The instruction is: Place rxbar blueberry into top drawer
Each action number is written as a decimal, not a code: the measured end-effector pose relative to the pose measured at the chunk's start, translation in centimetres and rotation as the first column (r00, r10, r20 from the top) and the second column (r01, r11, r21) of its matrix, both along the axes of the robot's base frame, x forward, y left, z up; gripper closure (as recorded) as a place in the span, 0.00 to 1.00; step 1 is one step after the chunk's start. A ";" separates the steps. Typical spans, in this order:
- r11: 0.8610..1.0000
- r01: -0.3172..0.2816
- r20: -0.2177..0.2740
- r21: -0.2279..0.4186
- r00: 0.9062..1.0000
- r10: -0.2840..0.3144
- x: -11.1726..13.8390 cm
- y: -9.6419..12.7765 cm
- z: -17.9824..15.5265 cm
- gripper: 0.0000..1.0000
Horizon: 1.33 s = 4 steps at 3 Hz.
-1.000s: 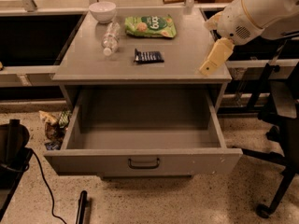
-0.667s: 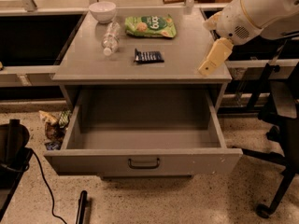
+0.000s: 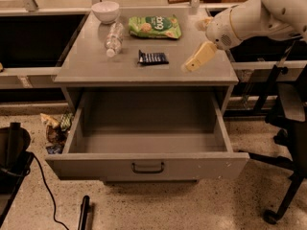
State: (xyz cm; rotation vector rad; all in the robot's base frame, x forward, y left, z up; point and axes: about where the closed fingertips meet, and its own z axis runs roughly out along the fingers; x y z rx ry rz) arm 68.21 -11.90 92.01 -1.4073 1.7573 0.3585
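Your one camera looks down from above and in front of the cabinet (image 3: pixel 224 96), facing its surface (image 3: pixel 86 61) and the pulled-out top drawer (image 3: pixel 148 164), fairly near, floor (image 3: pixel 192 205) along the lower edge, tool (image 3: pixel 197 60) above the surface's right part as you see it, arm (image 3: pixel 259 18) at the upper right corner

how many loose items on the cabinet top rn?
4: white bowl back left, water bottle in front of it, green chip bag back centre, rxbar blueberry mid-top; gripper hovers right of the bar.

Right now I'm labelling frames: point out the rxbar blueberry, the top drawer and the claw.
rxbar blueberry (image 3: pixel 153 58): camera view, wrapper middle.
top drawer (image 3: pixel 96 166): camera view, front panel.
claw (image 3: pixel 191 65): camera view, tip, above right side of cabinet top (image 3: pixel 86 66).
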 end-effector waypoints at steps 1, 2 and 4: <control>0.992 -0.049 0.002 0.114 0.999 0.049 5.4 5.3 -3.1 0.00; 0.992 -0.051 0.001 0.115 0.999 0.051 5.5 5.5 -3.2 0.00; 0.972 0.004 0.010 0.233 1.000 -0.006 8.1 7.8 -5.0 0.00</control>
